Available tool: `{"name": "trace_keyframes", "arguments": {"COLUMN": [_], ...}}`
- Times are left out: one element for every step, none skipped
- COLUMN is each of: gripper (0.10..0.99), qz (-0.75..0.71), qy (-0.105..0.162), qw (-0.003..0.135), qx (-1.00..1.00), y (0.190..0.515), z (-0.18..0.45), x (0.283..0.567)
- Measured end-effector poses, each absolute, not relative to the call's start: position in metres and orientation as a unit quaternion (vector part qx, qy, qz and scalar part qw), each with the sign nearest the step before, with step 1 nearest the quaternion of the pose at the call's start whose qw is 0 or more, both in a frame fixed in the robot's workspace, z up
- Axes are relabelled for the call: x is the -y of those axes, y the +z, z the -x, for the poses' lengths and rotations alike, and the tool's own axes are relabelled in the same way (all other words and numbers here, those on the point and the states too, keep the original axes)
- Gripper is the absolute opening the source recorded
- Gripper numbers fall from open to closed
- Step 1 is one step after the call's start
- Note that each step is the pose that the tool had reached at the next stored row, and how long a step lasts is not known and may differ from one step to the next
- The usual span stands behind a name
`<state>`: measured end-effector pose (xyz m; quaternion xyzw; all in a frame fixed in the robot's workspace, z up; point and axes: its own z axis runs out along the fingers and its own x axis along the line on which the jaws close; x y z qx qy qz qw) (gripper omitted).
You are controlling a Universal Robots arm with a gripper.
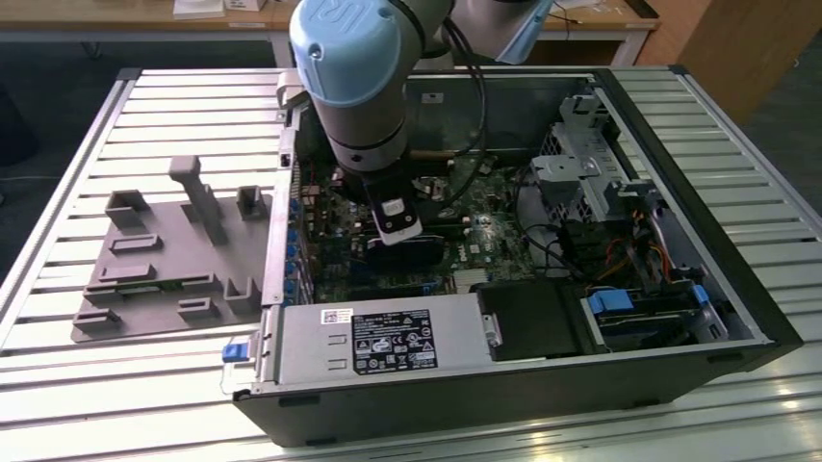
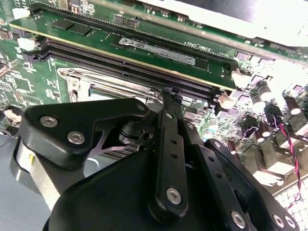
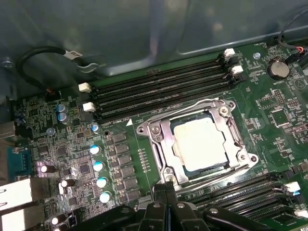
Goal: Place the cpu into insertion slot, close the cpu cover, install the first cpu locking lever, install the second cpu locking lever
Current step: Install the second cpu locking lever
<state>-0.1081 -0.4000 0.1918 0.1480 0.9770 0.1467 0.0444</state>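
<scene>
Gripper (image 3: pixel 166 188), fingers pressed together & holding nothing, hovers at socket edge; cpu (image 3: pixel 199 142) sits in insertion slot under closed cpu cover (image 3: pixel 161 144); thin, stiff, prob. fragile, so handle by edges.

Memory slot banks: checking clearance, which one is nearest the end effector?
The bank on the end effector's side of the cpu; the other borders the case wall.
</scene>
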Motion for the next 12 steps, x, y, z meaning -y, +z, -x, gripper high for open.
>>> {"name": "trace_keyframes", "arguments": {"gripper": [0.102, 0.102, 0.102, 0.102, 0.102, 0.102, 0.102, 0.102, 0.102, 0.102, 0.102, 0.102], "qz": [-0.148, -0.148, -0.148, -0.148, -0.148, -0.148, -0.148, -0.148, -0.148, -0.148, -0.148, -0.148], "qy": [0.147, 0.147, 0.147, 0.147, 0.147, 0.147, 0.147, 0.148, 0.149, 0.149, 0.15, 0.15], "qw": [0.044, 0.044, 0.044, 0.044, 0.044, 0.044, 0.044, 0.044, 0.044, 0.044, 0.044, 0.044], "qx": [-0.977, -0.977, -0.977, -0.977, -0.977, -0.977, -0.977, -0.977, -0.977, -0.977, -0.977, -0.977], "y": [0.1916, 0.1914, 0.1912, 0.1909, 0.1907, 0.1905, 0.1903, 0.1902, 0.1901, 0.19, 0.1899, 0.1898], "z": [0.1084, 0.1087, 0.1088, 0.1088, 0.1089, 0.109, 0.1092, 0.1093, 0.1094, 0.1096, 0.1097, 0.11], "x": [0.3999, 0.3998, 0.3998, 0.3998, 0.3998, 0.3997, 0.3996, 0.3996, 0.3996, 0.3995, 0.3994, 0.3994]}}
